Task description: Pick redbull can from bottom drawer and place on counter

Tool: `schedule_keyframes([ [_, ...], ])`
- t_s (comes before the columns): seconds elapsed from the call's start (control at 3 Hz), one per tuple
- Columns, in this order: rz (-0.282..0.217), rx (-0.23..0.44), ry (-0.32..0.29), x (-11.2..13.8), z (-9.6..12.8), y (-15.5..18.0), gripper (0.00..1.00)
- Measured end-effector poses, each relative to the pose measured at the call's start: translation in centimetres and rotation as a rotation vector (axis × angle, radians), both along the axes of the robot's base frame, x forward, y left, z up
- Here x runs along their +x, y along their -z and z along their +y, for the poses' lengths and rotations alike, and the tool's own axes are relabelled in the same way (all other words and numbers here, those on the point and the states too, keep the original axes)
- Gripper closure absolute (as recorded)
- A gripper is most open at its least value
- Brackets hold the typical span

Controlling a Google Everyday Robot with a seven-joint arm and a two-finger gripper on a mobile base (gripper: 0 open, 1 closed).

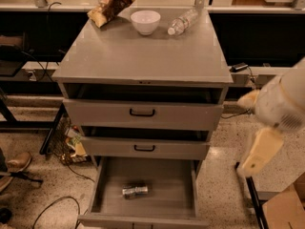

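So the redbull can (135, 191) is lying on its side in the pulled-out bottom drawer (162, 173), lower middle of the frame. The pincer (259, 152) hangs at the right edge, well apart from the cabinet, and it's spread wide open. Along the back of the grey surface (143, 56) sit a white bowl (145, 21), a water bottle (182, 22) and a snack bag (113, 4)

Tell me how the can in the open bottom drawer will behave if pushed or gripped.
The redbull can lies on its side, so a push would probably roll it inside the bottom drawer. Its smooth metal may be slippery. The gripper hangs beside the cabinet, away from the can.
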State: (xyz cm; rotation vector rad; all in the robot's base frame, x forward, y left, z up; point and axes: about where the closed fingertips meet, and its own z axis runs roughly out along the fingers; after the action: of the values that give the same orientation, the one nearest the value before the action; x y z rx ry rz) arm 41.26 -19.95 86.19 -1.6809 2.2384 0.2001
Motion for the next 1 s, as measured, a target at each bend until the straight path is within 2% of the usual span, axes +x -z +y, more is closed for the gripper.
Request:
schedule_keyframes([
  [0.33, 0.091, 0.119, 0.010, -3.5, 3.4, 11.3, 0.00],
  [0.67, 0.091, 0.119, 0.009, -3.4, 3.4, 11.2, 0.00],
  [1.0, 0.118, 0.139, 0.022, -3.2, 3.8, 16.3, 0.00],
])
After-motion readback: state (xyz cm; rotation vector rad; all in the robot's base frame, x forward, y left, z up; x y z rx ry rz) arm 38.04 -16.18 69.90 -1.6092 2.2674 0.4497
